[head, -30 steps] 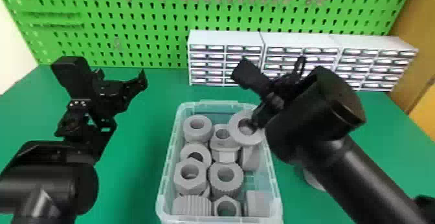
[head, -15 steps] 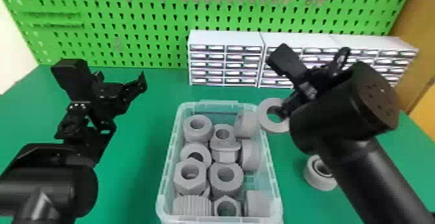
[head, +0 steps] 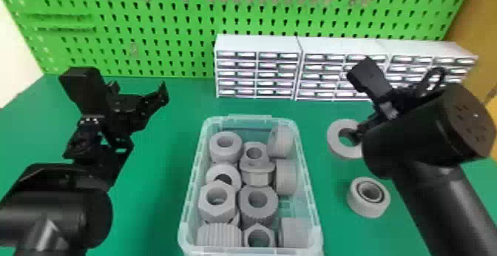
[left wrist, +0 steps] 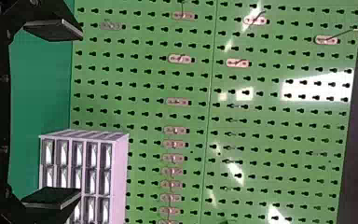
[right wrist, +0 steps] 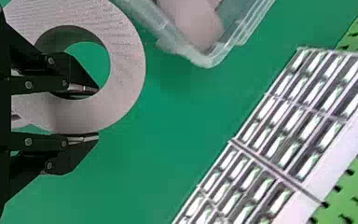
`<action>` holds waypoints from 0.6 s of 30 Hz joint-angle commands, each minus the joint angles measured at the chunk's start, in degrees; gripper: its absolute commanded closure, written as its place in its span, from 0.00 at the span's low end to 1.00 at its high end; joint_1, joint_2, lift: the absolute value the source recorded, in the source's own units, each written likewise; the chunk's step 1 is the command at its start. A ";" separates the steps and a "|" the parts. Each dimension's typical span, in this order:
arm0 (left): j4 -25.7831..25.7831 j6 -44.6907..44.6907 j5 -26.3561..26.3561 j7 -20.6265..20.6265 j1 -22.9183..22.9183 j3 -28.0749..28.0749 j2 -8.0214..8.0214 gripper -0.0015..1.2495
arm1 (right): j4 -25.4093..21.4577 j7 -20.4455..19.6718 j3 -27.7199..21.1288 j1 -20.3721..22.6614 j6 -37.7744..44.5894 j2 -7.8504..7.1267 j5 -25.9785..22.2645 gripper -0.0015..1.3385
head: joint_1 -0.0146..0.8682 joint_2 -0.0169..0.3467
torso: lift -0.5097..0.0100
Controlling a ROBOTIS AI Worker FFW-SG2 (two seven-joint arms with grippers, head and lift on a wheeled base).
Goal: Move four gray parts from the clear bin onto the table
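Tabletop [head: 159, 207], smooth and green, carries a clear rectangular plastic bin [head: 250, 118] filled with thick gray parts. Near the bin's far left corner sits a smooth round gray ring [head: 219, 153], and by the far right corner a gray disc-like part [head: 280, 143] stands on its edge. Among the others lie a gray hexagonal nut [head: 208, 204] with a round hole, a gray ring with a toothed side [head: 247, 205] just beside it, and a ribbed gray cylinder [head: 218, 236] at the near end. Outside, on the robot's right of the bin, a short gray cylindrical part [head: 355, 201] rests on the tabletop with its opening upward and a second ring visible inside it. The right pincer [head: 359, 131] holds a broad flat gray ring [head: 335, 140] beyond that part: in the right wrist view one finger [right wrist: 80, 87] passes into the hole and the other lies against the outer edge, gripping the band between them. This ring is clear of the tabletop. The left pincer [head: 138, 90] hangs wide and empty to the bin's left. Behind stand white drawer cabinets [head: 257, 44] in a row before a green pegboard [head: 166, 11].
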 commanded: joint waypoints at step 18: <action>0.09 0.06 -0.04 0.00 -0.14 -0.20 0.00 0.09 | 10.43 0.00 2.11 1.31 -4.49 0.82 -5.17 0.76 | 0.79 0.12 | 0.89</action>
